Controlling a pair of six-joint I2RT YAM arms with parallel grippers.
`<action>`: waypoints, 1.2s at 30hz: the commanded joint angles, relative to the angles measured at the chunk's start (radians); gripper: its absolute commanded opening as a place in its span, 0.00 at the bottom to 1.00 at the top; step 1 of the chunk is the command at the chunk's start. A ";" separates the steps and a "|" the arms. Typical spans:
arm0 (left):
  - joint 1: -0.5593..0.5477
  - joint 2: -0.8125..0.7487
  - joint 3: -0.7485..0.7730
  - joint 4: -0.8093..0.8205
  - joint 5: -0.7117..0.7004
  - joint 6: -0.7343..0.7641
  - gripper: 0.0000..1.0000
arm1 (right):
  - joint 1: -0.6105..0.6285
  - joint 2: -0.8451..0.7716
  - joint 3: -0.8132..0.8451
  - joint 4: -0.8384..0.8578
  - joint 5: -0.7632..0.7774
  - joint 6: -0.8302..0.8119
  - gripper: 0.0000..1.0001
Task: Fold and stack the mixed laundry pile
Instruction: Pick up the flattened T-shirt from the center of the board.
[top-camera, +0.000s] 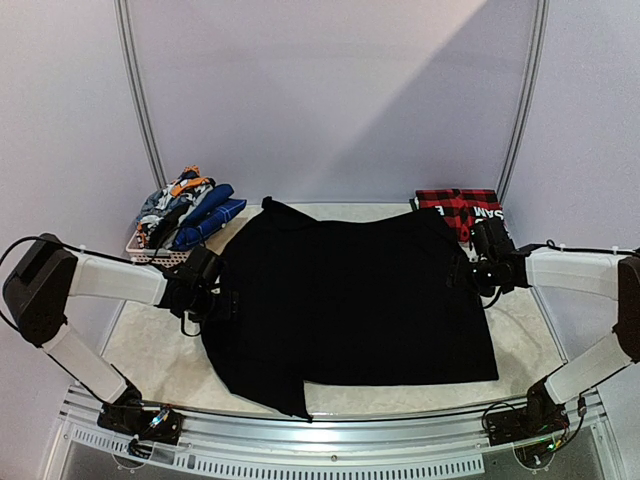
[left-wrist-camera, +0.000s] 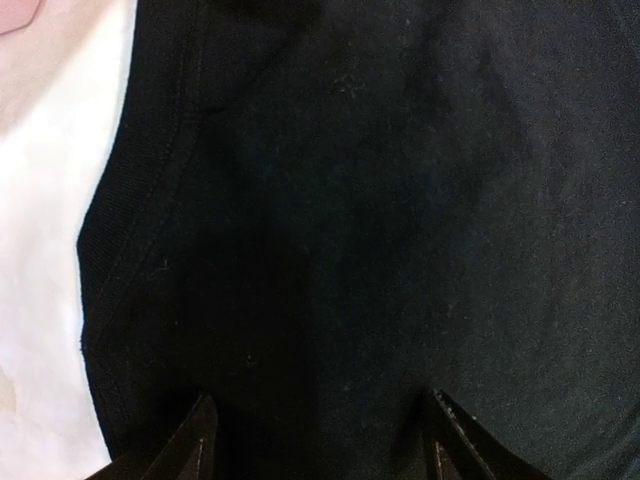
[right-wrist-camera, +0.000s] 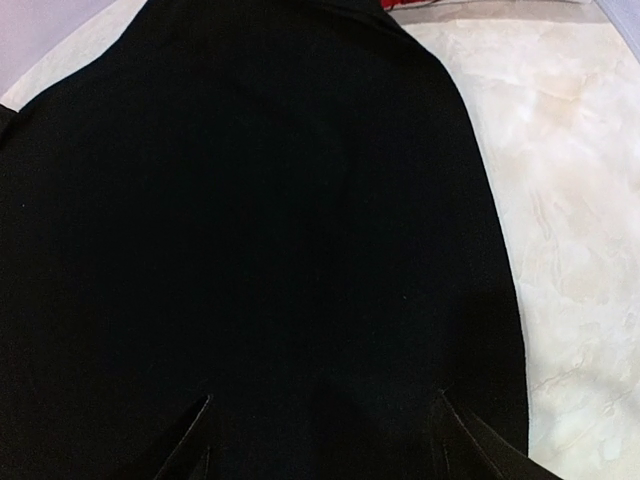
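Observation:
A large black garment (top-camera: 350, 300) lies spread flat across the middle of the table. My left gripper (top-camera: 225, 290) is at its left edge and my right gripper (top-camera: 462, 272) at its upper right edge. In the left wrist view the left gripper (left-wrist-camera: 322, 398) is open, its fingers wide apart above the black cloth (left-wrist-camera: 380, 200) near the hem. Seen from the right wrist, the right gripper (right-wrist-camera: 324, 395) is also open over the black cloth (right-wrist-camera: 260, 220). More laundry, blue plaid and grey-orange patterned pieces (top-camera: 185, 210), is heaped at the back left.
The heap sits in a pale lattice basket (top-camera: 150, 255) at the back left corner. A folded red-and-black plaid piece (top-camera: 460, 207) lies at the back right. Pale marbled table top (top-camera: 160, 360) shows around the garment, up to the metal rail along the near edge.

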 joint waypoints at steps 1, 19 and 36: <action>-0.021 -0.013 -0.028 -0.039 -0.038 -0.033 0.71 | 0.008 0.023 0.011 0.021 -0.019 0.000 0.71; -0.192 -0.367 0.006 -0.414 -0.167 -0.006 0.74 | 0.008 -0.011 -0.051 0.072 0.036 0.013 0.71; -0.622 -0.261 0.070 -0.256 -0.024 0.351 0.69 | 0.008 -0.077 -0.101 0.057 -0.014 0.009 0.72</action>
